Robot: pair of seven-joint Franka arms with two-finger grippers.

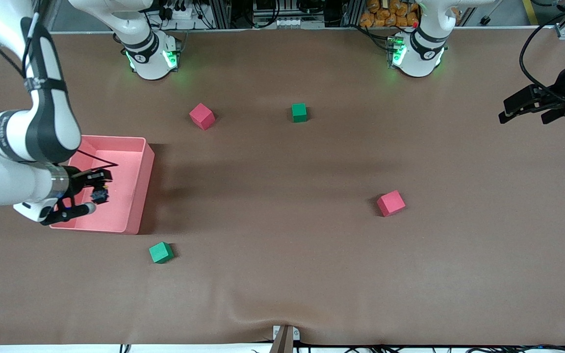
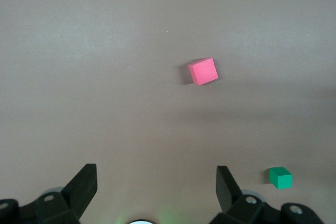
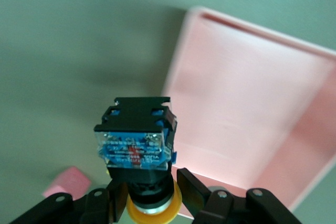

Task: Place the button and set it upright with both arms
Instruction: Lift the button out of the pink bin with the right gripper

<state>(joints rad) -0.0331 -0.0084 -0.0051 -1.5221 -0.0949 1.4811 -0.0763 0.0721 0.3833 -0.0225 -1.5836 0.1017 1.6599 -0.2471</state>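
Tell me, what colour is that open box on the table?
Pink; the box shows best in the front view.

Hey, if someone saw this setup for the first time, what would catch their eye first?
Probably the right gripper, jaws shut on the button, hanging over the pink bin at the right arm's end of the table. Next, the red and green cubes scattered over the brown table, while the left gripper waits open at its own end.

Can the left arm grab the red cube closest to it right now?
Probably yes. The left pincer is open and holds nothing, hanging over the table's left-arm end. The red cube sits alone on bare table with nothing beside it, so the way looks free.
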